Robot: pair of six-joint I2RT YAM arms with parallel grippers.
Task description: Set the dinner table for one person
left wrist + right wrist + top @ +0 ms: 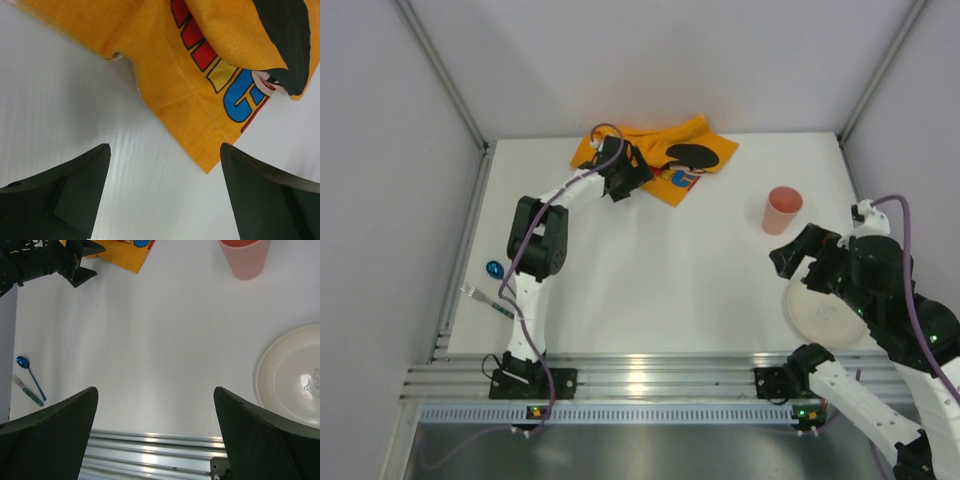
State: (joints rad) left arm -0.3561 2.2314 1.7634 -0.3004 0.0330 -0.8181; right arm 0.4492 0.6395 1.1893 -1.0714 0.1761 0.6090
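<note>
Now, nearest, the right fingers (788,260) hang spread and empty over the white counter (660,290), beside the plate (820,315) at 4 o'clock. At 12, the left fingers (622,186), also wide, frame the crumpled placemat (670,160) corner, probably to drag it flat.

L gripper (623,185) over orange placemat (705,135) edge; pink cup (782,210) just ahead of R gripper (788,260) jaws, plate (815,315) near em.
</note>
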